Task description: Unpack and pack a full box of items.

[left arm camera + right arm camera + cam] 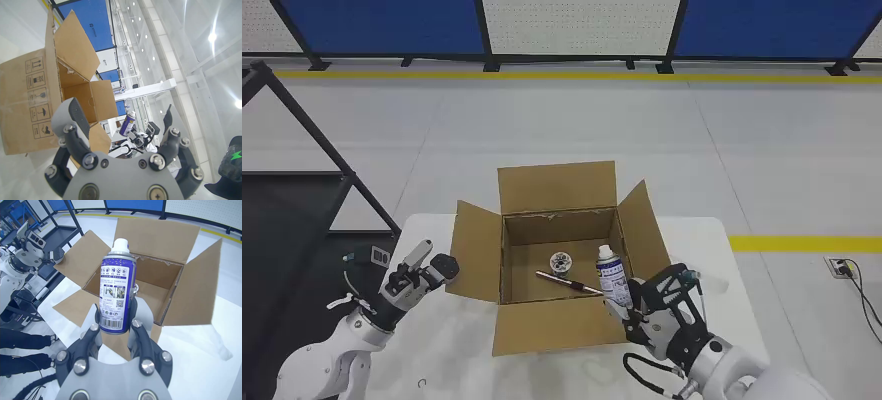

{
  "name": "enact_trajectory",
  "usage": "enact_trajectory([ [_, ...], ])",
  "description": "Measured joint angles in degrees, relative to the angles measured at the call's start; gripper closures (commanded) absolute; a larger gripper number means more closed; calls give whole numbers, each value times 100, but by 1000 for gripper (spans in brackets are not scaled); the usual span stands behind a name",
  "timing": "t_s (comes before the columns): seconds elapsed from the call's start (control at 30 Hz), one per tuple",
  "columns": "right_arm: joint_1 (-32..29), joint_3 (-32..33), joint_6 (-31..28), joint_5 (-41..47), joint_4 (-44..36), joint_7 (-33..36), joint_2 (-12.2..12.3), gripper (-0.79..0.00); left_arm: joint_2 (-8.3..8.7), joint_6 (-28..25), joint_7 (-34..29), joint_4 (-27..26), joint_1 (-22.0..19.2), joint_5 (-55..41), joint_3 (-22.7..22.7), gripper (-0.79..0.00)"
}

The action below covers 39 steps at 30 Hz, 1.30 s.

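Observation:
An open cardboard box (527,185) stands on the white table, flaps spread. My right gripper (115,311) is shut on a blue spray can (116,289) with a white cap, held upright over the box's near right corner (614,275). Inside the box lie a small round roll (560,262) and a thin dark stick-like tool (562,280). My left gripper (121,113) hangs open and empty beside the box's left flap (437,265). The left wrist view shows the box (34,83) from outside and the can (127,123) far off.
The white table (442,350) carries the box near its middle. A dark metal rack (292,200) stands to the left of the table. A person's legs in dark trousers (22,340) show beside the table. Blue partition panels line the far wall.

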Motion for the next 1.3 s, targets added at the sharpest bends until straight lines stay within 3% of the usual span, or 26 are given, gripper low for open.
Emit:
enact_trajectory([
  [0.2,-1158,1054,-648,680,-108,-811,105,0,0,0,0,0,0,0,0,-785],
  [0.33,-1760,1621,-707,1310,-92,-961,143,0,0,0,0,0,0,0,0,-785],
  [0.9,-1798,1591,-702,1261,52,-1022,173,0,0,0,0,0,0,0,0,-785],
  [1.1,-1812,1881,-247,1313,591,-894,237,0,0,0,0,0,0,0,0,-785],
  [1.3,-1491,1913,277,1166,1266,-322,317,0,0,0,0,0,0,0,0,-785],
])
